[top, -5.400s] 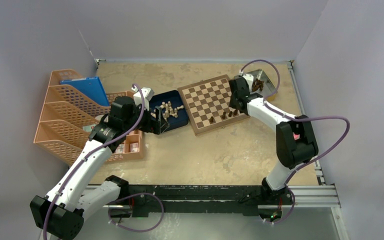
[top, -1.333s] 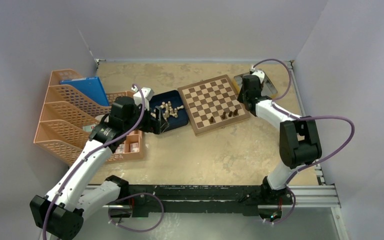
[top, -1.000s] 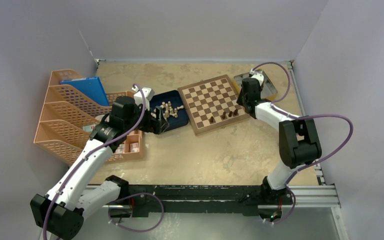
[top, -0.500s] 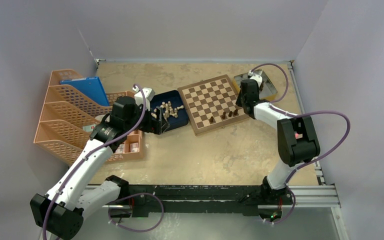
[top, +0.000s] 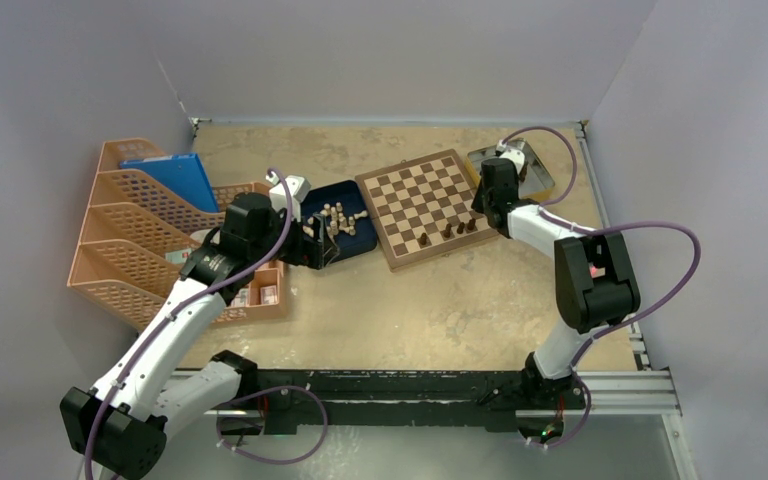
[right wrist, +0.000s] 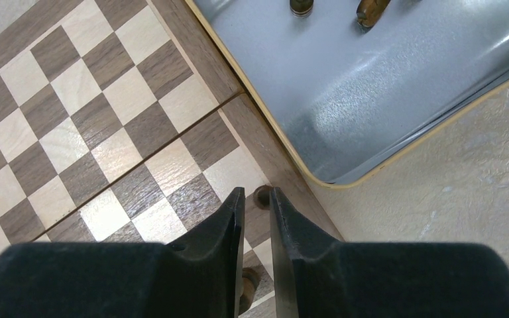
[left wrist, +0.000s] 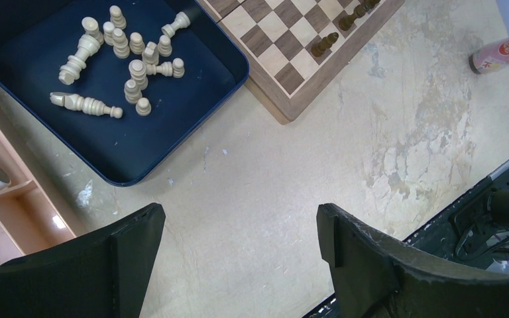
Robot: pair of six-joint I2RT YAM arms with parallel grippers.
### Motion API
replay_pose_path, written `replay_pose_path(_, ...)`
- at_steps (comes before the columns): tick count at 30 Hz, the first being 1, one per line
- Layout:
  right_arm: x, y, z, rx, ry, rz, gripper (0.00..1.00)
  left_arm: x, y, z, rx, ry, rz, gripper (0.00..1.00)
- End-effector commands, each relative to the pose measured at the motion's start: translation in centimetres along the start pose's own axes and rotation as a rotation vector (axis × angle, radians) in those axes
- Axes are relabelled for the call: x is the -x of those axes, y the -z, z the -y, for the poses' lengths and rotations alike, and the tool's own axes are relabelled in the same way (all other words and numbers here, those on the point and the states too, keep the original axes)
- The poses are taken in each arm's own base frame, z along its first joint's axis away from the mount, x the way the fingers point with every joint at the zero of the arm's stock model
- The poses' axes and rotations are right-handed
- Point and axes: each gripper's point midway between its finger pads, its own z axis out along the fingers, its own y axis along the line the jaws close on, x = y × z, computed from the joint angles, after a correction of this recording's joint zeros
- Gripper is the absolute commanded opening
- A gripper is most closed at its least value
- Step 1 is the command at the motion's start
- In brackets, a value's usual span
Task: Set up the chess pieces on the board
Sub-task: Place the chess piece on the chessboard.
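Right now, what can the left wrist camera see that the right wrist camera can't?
Only the left wrist camera shows the dark blue tray holding the cream chessmen, and the left claw wide open over bare table. Only the right wrist camera shows the silver tin with two dark pieces in it, and the right claw slightly open at a dark chessman. Both show the chessboard.
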Motion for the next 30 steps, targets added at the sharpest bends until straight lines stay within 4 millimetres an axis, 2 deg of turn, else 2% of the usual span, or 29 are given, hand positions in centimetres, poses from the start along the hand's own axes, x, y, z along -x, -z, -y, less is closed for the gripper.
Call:
replay_pose_path(1,0.7,-0.3,-0.5,0.002,0.001,0.020,0.23,0.9,0.0,0.2,-0.002,-0.011,0.029,0.85)
replay_pose_path(6,0.4,-0.6,-1.2,0.033,-0.002,0.022,0.24,0.9,0.3,0.3,-0.003,-0.012,0.032,0.85)
replay_pose_path(11,-0.1,-0.9,-0.9,0.006,0.012,0.014,0.24,1.2,0.6,0.4,-0.002,-0.015,0.052,0.85)
replay_pose_path(17,0.5,-1.4,-0.8,-0.021,0.022,0.020,0.27,1.1,0.5,0.4,-0.002,-0.013,0.044,0.85)
replay_pose_path(30,-0.9,-0.8,-0.4,-0.039,0.044,-0.017,0.21,1.3,0.7,0.3,0.006,-0.016,0.056,0.85)
